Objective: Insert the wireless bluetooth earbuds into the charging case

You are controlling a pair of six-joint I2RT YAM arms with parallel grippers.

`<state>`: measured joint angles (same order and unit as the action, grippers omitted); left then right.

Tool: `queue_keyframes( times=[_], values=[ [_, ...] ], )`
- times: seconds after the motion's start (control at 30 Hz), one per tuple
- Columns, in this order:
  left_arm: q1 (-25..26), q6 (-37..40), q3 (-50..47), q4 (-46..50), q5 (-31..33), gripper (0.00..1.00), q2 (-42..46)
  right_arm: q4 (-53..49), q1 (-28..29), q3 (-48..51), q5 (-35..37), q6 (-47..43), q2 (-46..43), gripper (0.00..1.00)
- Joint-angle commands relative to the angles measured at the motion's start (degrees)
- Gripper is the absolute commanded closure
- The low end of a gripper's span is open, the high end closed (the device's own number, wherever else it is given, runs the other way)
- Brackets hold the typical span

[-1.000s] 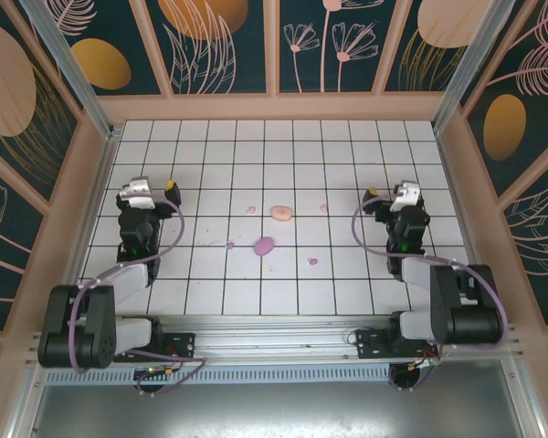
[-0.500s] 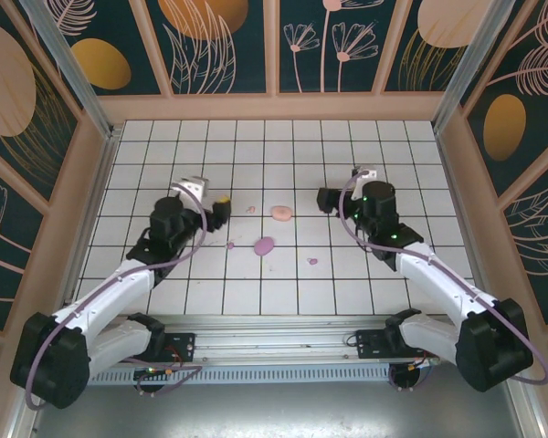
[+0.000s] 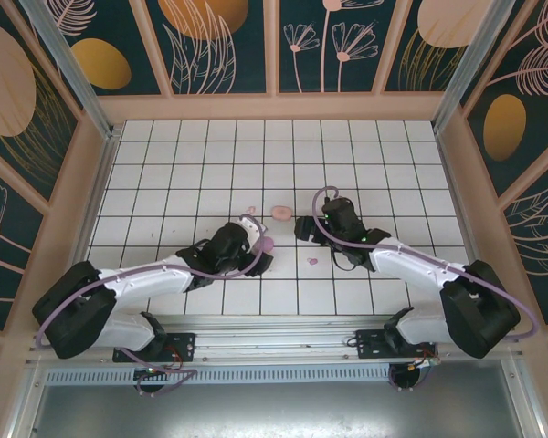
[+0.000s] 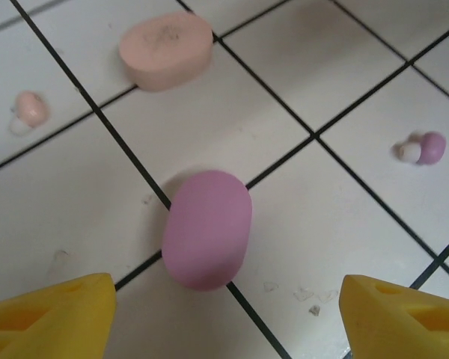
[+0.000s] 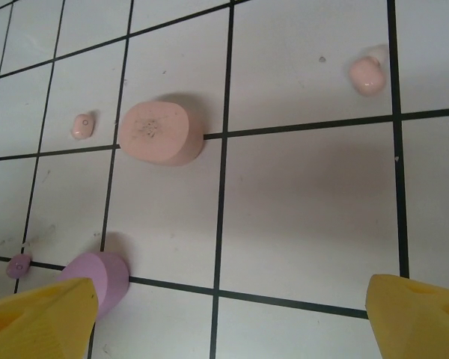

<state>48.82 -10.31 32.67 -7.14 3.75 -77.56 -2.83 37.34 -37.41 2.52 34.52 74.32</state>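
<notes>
Earbuds [image 3: 312, 261] lie loose on the surface [image 3: 393, 155], none held. Our left tool [image 4: 224, 333] is spread wide and empty. Just ahead, centred between its fingers, the purple case [image 4: 207, 228] lies with its long axis running up the frame, and a lilac bud [image 4: 432, 146] sits at mid right. Our right tool [image 5: 228, 325], equally spread and empty, faces the pink case [image 5: 161, 132] at upper left and a pink bud [image 5: 366, 75] at upper right.
</notes>
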Motion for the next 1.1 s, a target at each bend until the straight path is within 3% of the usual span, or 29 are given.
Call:
queue_keyframes(
  times=[0.0, 0.4, 0.77, 0.9, 1.07],
  values=[
    [0.4, -2.3, -0.8, -4.2, 2.1, 0.22, -1.6, -2.8, 0.2, -2.8, 0.0, 2.4, 0.3, 0.07],
    [0.8, -0.6, 1.5, -3.6, 2.2, 0.23, -11.5, -1.7, -1.0, 0.2, -1.4, 3.9, -1.2, 0.06],
    [0.8, 4.3, 2.3, -7.4, -1.4, 0.45, -14.5, 1.0, -4.9, 1.7, -7.9, 4.9, -2.8, 0.07],
    [0.8, 5.9, 1.3, -8.9, -2.8, 0.59, -13.5, 2.4, -5.7, 2.4, -10.0, 5.8, -3.3, 0.07],
    [0.8, 7.3, -0.2, -10.2, -3.8, 0.71, -11.0, 4.8, -5.6, 3.0, -14.2, 6.7, -3.8, 0.12]
  ],
)
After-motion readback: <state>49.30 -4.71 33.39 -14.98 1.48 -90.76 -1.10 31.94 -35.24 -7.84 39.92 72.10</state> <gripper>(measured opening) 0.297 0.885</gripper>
